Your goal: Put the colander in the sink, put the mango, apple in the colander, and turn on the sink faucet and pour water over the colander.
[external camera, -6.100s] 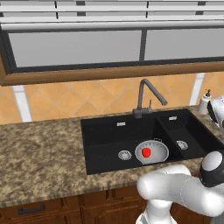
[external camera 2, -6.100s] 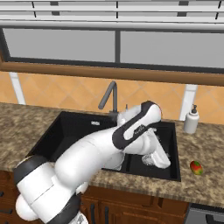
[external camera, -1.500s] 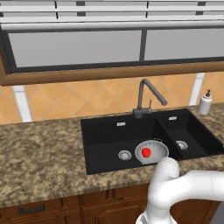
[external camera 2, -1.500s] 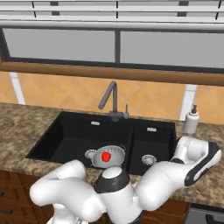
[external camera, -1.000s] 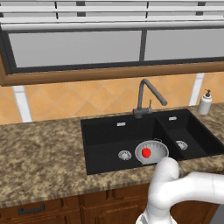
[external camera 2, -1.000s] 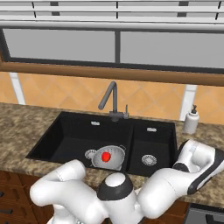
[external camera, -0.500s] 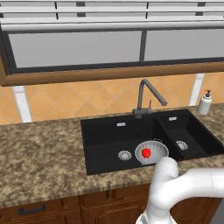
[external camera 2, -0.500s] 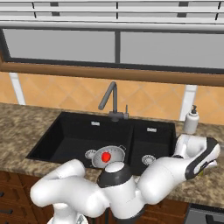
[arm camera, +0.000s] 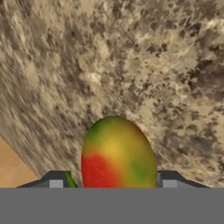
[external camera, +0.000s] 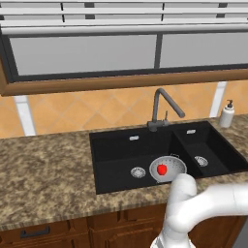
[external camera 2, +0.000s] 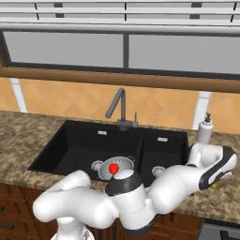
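Observation:
The mango (arm camera: 116, 153), yellow-orange with a red blush and green patches, lies on the speckled counter. My gripper (arm camera: 113, 183) has closed in on its two sides. In the right base view my gripper (external camera 2: 217, 180) reaches down at the counter right of the sink, and an orange sliver of the mango (external camera 2: 217, 186) peeks out below it. The silver colander (external camera: 170, 163) stands in the black sink (external camera: 116, 155) near the drain, with the red apple (external camera: 162, 169) inside it. No water runs from the dark sink faucet (external camera: 162, 109).
A white soap dispenser (external camera 2: 204, 130) stands on the counter behind my hand, close to it. The smaller basin (external camera: 203, 150) adjoins the sink on the right. Brown granite counter (external camera: 43, 169) stretches to the left, with a window above.
Six seconds ago the arm was at the sink; it has swung right to the counter. In the last half second the jaws have come in around the mango.

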Motion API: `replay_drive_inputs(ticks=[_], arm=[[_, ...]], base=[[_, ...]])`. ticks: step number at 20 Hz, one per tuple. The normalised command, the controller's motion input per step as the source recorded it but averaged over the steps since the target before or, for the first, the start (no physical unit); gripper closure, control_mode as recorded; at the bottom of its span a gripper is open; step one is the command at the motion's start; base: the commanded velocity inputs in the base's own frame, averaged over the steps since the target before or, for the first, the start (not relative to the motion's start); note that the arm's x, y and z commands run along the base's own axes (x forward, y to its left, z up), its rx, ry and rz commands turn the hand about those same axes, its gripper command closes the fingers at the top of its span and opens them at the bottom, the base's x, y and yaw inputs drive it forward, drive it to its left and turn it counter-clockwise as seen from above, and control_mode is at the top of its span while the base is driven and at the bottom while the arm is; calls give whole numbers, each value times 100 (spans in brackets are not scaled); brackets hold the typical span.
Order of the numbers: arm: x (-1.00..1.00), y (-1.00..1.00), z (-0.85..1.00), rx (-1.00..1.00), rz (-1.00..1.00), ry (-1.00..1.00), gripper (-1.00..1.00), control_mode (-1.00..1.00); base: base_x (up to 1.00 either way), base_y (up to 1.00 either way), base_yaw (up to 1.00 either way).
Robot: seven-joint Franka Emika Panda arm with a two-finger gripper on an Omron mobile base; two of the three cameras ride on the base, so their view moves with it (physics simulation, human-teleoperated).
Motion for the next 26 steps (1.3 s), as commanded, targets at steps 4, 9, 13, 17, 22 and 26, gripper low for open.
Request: replay_drive_inputs(ticks=[4, 9, 13, 17, 22, 26], arm=[[1, -78, 53, 33, 0, 32, 100, -100], [0, -35, 92, 18, 1, 32, 100, -100], [-21, -8, 100, 2, 10, 34, 100, -100], [-35, 0, 100, 0, 28, 40, 100, -100], [-56, 10, 100, -8, 50, 36, 100, -100], [-48, 4, 100, -14, 44, 13, 100, -100]], base=[[0, 0, 0], [0, 0, 0], [0, 0, 0], [0, 0, 0], [0, 0, 0], [0, 0, 0]])
